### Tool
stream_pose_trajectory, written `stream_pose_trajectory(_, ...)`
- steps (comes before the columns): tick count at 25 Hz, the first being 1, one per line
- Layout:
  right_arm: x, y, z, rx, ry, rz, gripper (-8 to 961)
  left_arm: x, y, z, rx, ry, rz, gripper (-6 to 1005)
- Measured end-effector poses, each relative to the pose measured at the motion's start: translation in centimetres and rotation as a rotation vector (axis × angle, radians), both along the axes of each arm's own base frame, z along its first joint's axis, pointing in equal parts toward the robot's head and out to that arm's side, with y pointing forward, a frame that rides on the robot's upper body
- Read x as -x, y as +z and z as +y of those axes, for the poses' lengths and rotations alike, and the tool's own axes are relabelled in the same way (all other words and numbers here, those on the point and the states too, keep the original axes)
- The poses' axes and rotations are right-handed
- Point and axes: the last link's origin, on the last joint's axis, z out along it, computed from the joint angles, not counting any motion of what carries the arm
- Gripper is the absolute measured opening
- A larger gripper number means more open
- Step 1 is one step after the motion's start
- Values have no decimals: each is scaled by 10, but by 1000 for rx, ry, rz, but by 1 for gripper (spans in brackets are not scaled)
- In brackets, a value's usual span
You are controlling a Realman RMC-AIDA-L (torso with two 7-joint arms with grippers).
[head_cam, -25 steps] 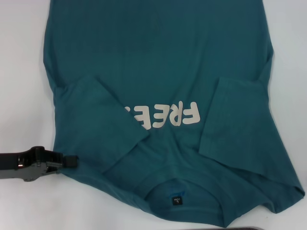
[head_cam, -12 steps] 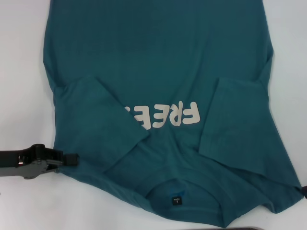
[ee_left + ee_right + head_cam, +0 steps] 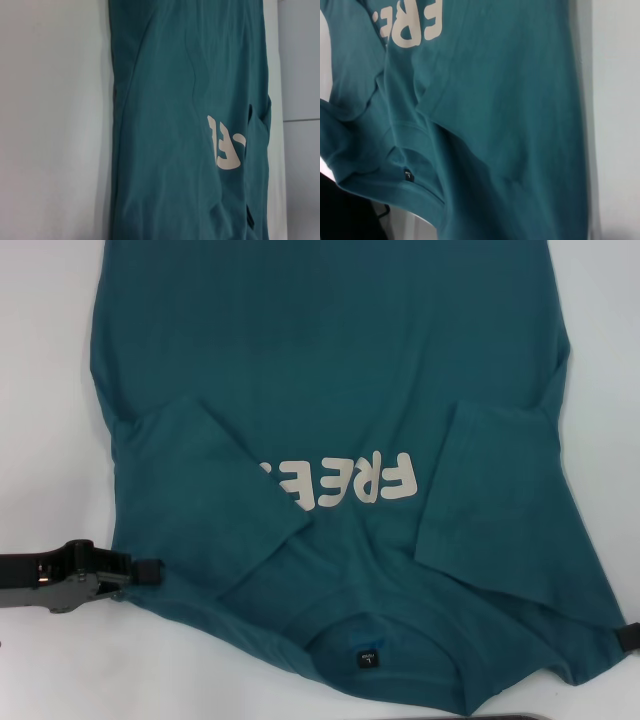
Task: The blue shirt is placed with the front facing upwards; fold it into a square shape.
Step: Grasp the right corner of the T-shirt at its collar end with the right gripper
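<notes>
Blue shirt (image 3: 330,390), front up on white tabletop (image 3: 40,390), both sleeves folded inward; left gripper (image 3: 140,573) at shoulder edge, right gripper (image 3: 628,637) opposite, jaws' state indiscernible; next: pinch both shoulders

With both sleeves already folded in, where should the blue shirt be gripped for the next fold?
Probably at the two shoulder corners of the blue shirt, nearest the robot: left gripper from the left edge, right gripper from the right. The collar end lies flat there, free to lift toward the hem.
</notes>
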Motion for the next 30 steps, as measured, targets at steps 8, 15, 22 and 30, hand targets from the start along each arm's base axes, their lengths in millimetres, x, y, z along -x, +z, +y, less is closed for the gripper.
stream_pose_trajectory(8, 0, -2, 3, -5, -5, -10, 591, 0, 0, 0, 0, 0, 0, 43)
stream_pose_trajectory(15, 4, -8, 7, -3, 6, -6, 588, 0, 0, 0, 1, 0, -1, 43)
stream_pose_trajectory(22, 11, -15, 11, 10, 22, 13, 584, 0, 0, 0, 1, 1, -1, 43)
stream_pose_trajectory(30, 22, -19, 19, 5, 56, 55, 580, -1, 0, 0, 1, -2, -1, 43)
